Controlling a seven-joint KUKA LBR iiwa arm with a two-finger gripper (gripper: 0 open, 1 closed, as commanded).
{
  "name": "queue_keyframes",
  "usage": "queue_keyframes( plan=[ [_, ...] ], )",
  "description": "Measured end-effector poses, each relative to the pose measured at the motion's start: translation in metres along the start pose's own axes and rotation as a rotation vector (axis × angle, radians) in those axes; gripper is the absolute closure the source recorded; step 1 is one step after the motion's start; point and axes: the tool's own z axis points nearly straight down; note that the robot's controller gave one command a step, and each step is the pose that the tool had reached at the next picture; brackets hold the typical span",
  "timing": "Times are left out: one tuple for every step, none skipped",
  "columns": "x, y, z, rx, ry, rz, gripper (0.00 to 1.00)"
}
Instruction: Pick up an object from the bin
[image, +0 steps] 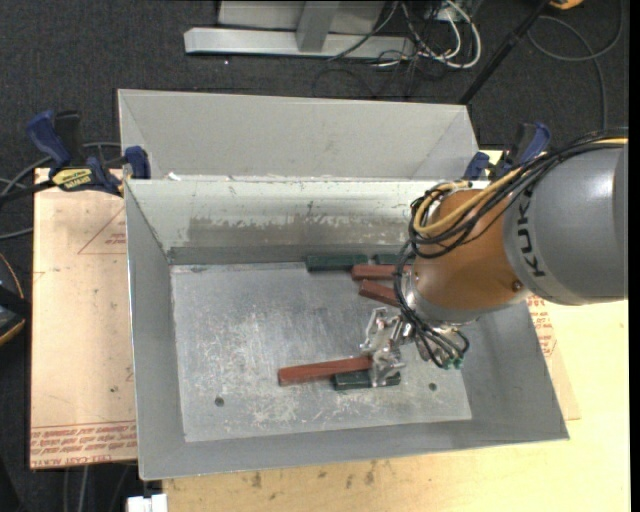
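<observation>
A grey metal bin (250, 330) with sloping walls and a scuffed, flat floor is seen from above. It holds at least 6 small loose things in 2 groups. Near the front, right of centre, a long reddish-brown bar (318, 373) lies almost flat across the floor, its right end a little higher in the view than its left. Touching that right end, on the near side, is a short dark green block (350, 381). At the foot of the back wall lies a dark green bar (328, 263), and just to its right a reddish-brown piece (378, 271), with a second dark green piece just behind that one and a second reddish-brown piece (377, 292) just in front of it; all three run partly under the robot. The grey arm (575, 235) reaches in from the right, with an orange cover (465, 265) and looped cables at its wrist. Its silvery pincer (385, 368) points down at the spot where the long bar's right end meets the short green block, and appears to touch them. Whether the pincer is open or closed, and whether it has hold of either thing, cannot be told. The arm's grey casing carries dark lettering, of which the letters "KU" can be read.
</observation>
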Motion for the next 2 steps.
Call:
queue_keyframes(
  plan=[
    [0.0,0.0,0.0,0.0,0.0,0.0,1.0],
    [0.011,-0.005,-0.149,0.001,0.007,0.007,1.0]
  ],
)
